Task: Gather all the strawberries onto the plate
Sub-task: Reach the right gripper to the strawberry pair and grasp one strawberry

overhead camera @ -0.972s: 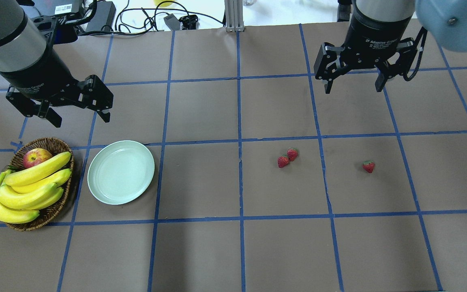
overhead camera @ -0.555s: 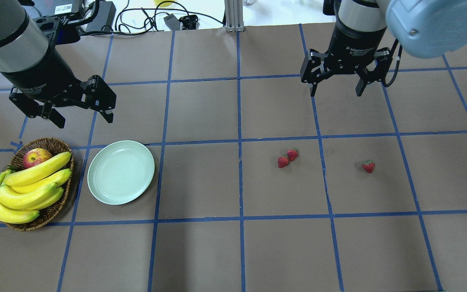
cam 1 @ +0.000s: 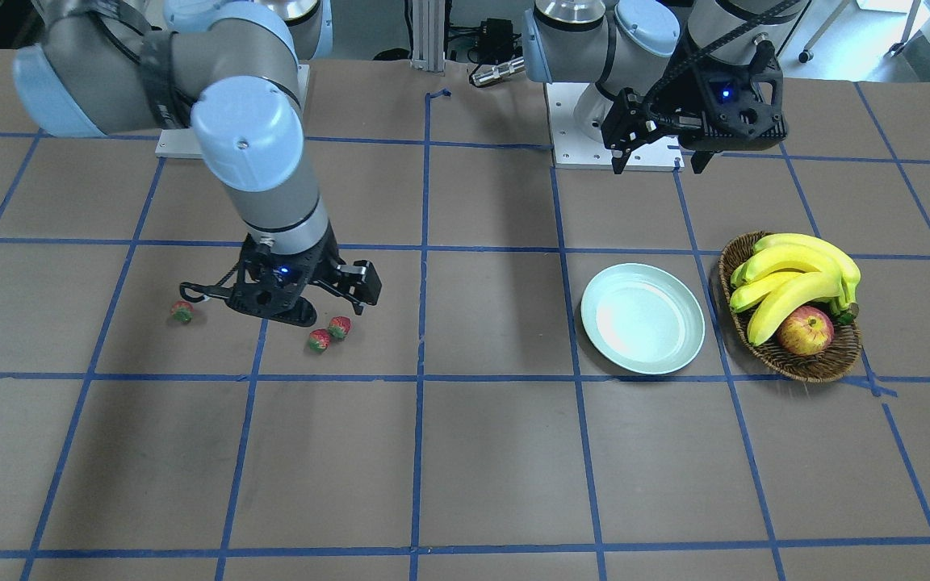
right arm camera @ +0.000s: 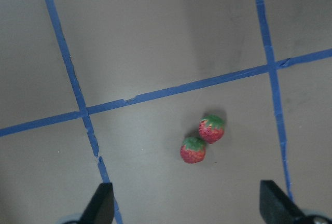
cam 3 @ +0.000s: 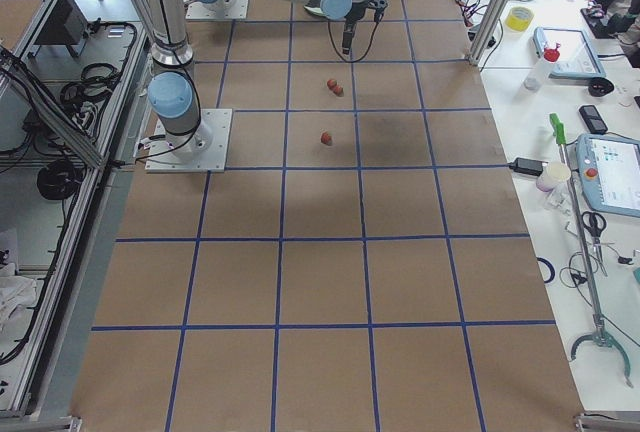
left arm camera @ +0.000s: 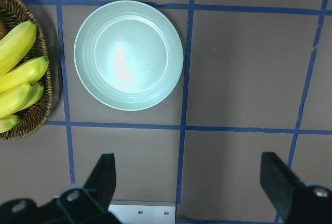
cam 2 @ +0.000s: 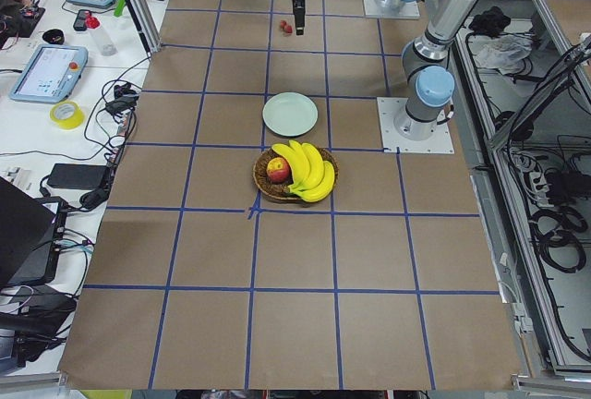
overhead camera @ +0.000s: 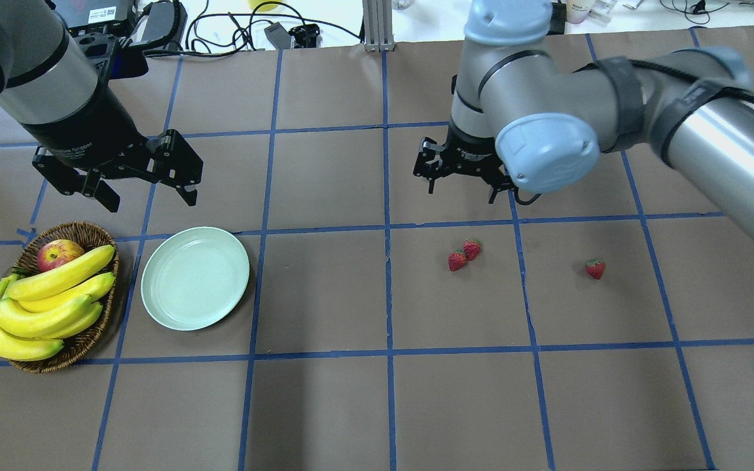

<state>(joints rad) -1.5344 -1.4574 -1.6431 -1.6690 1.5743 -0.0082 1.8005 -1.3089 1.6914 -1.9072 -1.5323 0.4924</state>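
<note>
Strawberries [right arm camera: 211, 129] show paired from right wrist; overhead adds third strawberry [overhead camera: 595, 268].

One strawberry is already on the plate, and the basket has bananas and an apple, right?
No. The plate is empty: the overhead view shows all three strawberries lying on the table, away from it. The basket does hold bananas and an apple.

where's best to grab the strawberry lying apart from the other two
Grip the lone strawberry across its red body, coming straight down from above. It lies low on the table with space all round, so the open right gripper could likely straddle it; the leafy cap looks too thin.
</note>
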